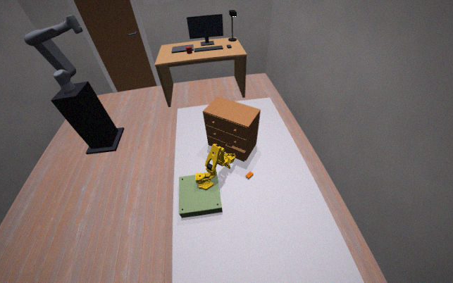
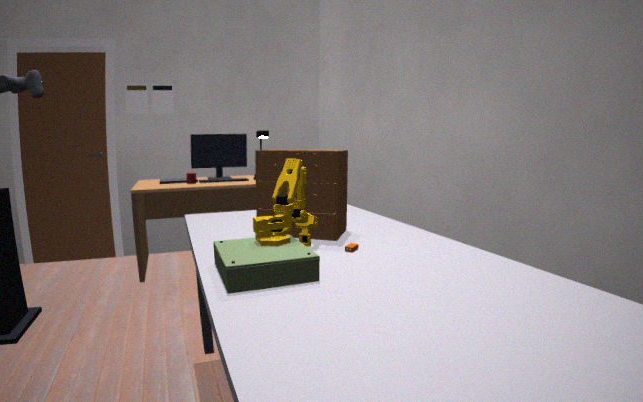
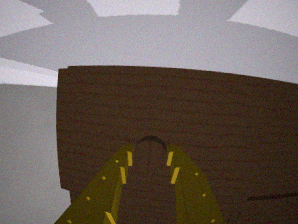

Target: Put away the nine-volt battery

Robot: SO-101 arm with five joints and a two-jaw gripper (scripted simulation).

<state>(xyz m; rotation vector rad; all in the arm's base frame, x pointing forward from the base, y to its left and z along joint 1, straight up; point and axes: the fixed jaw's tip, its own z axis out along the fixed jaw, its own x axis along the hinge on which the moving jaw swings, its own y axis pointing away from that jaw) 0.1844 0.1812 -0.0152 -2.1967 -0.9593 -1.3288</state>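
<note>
The orange nine-volt battery (image 1: 249, 174) lies on the white table to the right of the arm; it also shows in the exterior view (image 2: 351, 247). The brown chest with six drawers (image 1: 232, 127) stands behind it (image 2: 301, 192). My gripper (image 1: 231, 159) is low at one of the chest's bottom drawers (image 1: 237, 149), which stands a little way out. In the wrist view the two yellow fingers are shut on the drawer's small arched handle (image 3: 152, 141), against the dark drawer front. The upper four drawers look shut. What the drawers hold is hidden.
My arm stands on a green base block (image 1: 199, 197) near the table's left edge. A black pedestal with a grey arm (image 1: 84, 112) and a desk with a monitor (image 1: 203, 49) stand off the table, beyond it.
</note>
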